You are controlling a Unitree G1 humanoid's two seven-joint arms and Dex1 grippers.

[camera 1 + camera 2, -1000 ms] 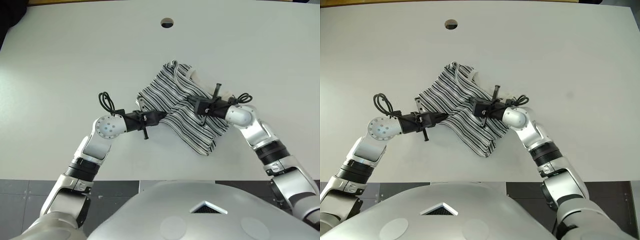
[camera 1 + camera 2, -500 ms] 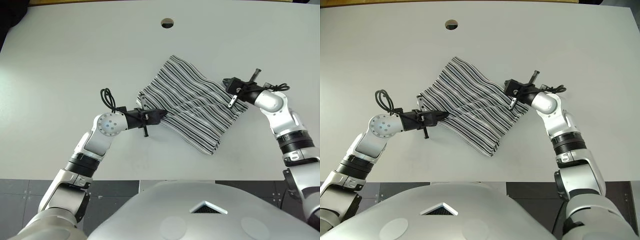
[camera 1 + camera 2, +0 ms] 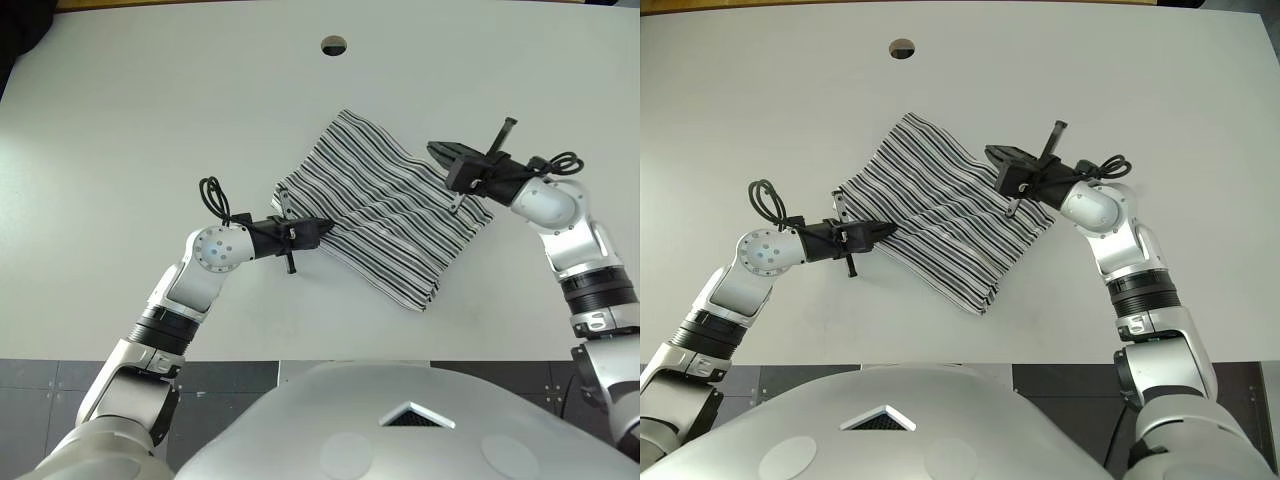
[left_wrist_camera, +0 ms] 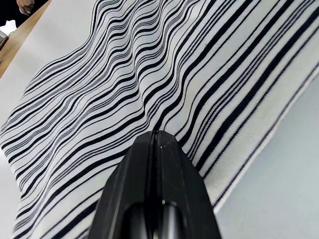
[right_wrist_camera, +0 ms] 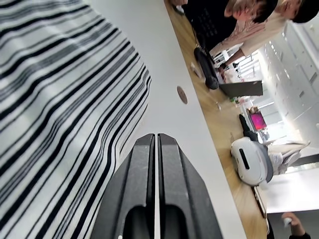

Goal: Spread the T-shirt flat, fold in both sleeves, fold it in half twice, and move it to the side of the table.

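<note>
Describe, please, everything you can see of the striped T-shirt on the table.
The T-shirt is soft knit fabric in thin black and white stripes. It lies on the white table as a folded, roughly diamond shape with gentle ripples. Layered edges show at its near corner. The left gripper, shut, pinches its left edge, where creases converge. The right gripper, shut, hovers above its right side without holding it.

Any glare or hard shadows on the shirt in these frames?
Left eye view: even light on shirt and table, only soft shadows by the arms, no glare. Left wrist view: shirt evenly lit, left end effector a dark shape in front. Right wrist view: shirt fine, room behind much brighter, right end effector dark in front.
</note>
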